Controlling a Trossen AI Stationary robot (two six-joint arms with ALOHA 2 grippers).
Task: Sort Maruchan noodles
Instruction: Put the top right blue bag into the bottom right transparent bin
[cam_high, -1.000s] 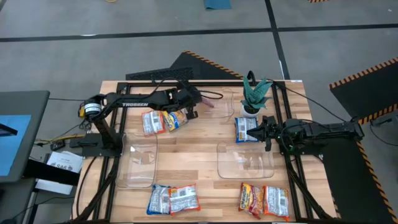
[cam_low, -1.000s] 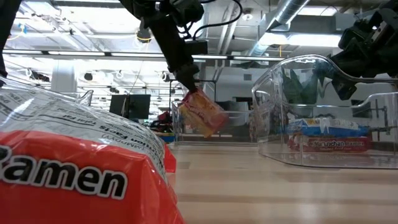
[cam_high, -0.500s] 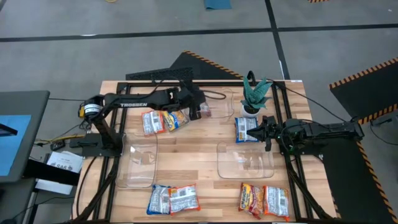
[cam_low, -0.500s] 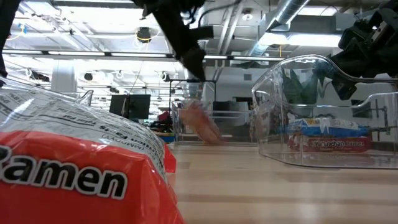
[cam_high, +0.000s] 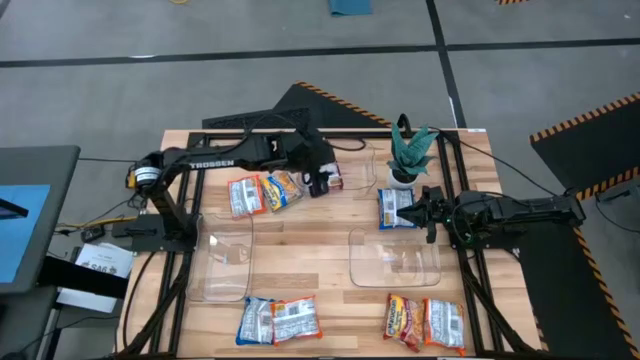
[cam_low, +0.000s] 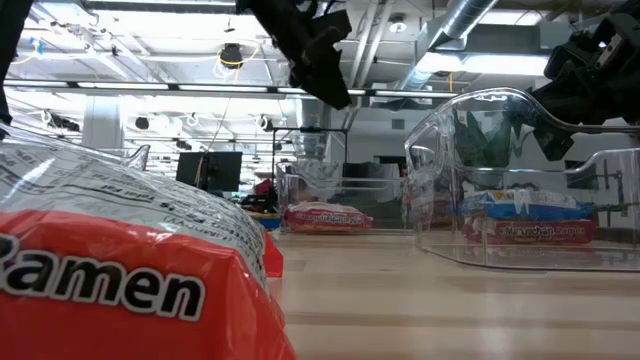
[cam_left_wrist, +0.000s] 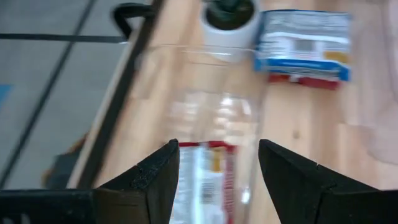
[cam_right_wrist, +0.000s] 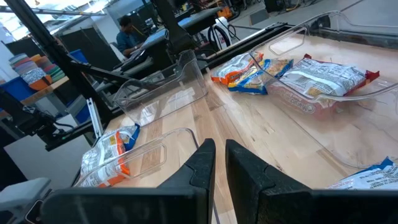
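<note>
Right, your left hand (cam_high: 322, 180) hangs half open and empty over the far clear bin (cam_high: 352, 170); a whitish-red packet (cam_low: 327, 216) lies flat inside it. Right hand (cam_high: 418, 212) sits nearly shut, holding nothing, beside the blue packet (cam_high: 396, 208) by the plant (cam_high: 408, 148). Other packets: two on the desk (cam_high: 330, 245) just left of the left hand (cam_high: 262, 192), pairs at the near edge (cam_high: 278, 320) (cam_high: 424, 320). Expect them light, crinkly, slippery, with brittle noodles inside. I'd pinch across a short edge or the seam, gently; flat-on-wood pickup may skid.
</note>
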